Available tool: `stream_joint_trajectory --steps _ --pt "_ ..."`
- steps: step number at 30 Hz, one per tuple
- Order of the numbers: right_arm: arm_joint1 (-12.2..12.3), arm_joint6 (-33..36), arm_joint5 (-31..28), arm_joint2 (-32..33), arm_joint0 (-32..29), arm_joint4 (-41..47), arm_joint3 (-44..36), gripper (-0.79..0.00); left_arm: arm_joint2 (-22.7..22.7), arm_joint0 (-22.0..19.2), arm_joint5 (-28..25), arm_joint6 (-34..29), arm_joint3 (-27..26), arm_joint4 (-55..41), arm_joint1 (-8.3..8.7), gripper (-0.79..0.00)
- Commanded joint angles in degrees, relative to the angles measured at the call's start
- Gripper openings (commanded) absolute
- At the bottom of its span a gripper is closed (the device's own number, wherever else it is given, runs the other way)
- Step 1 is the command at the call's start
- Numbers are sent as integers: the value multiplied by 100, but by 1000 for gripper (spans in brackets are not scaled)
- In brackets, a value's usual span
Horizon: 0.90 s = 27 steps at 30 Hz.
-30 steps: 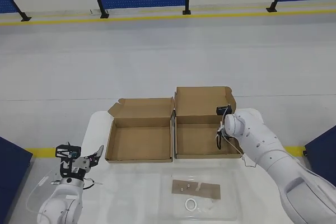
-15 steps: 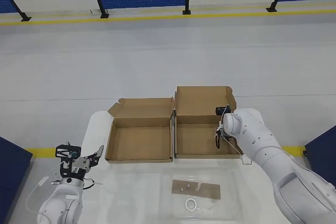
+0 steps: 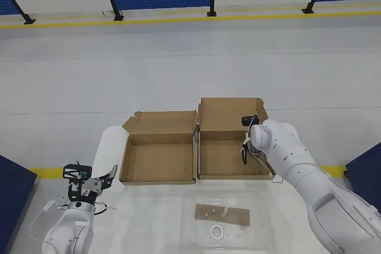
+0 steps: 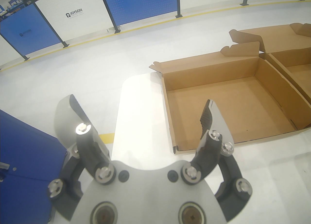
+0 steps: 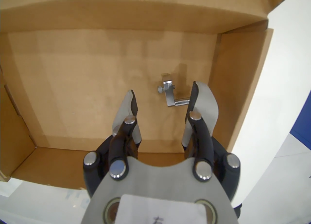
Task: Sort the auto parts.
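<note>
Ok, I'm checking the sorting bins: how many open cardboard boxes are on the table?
2. One cardboard box sits on the robot's left, with nothing visible in it. The other box stands close beside it on the right, with a metal bracket on its floor.

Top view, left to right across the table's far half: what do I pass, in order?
left gripper → left box → right box
</note>
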Motion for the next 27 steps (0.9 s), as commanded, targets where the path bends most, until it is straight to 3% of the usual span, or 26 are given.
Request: stream_joint_trajectory --steps 1,4,13,16,21,27 --pt "42 69 -15 84 -25 -13 -196 0 0 0 0 0 0 0 0 0" --pt "140 216 -79 228 -99 -77 -563 0 0 0 0 0 0 0 0 0" --pt "140 216 -79 228 -99 -77 -563 0 0 0 0 0 0 0 0 0" --pt "190 56 -399 352 -161 -40 -821 0 0 0 0 0 0 0 0 0" --pt "456 540 -866 704 -360 -354 -1757 0 0 0 0 0 0 0 0 0" --pt "893 1569 -1366 1416 -1131 -655 -3664 0 0 0 0 0 0 0 0 0"
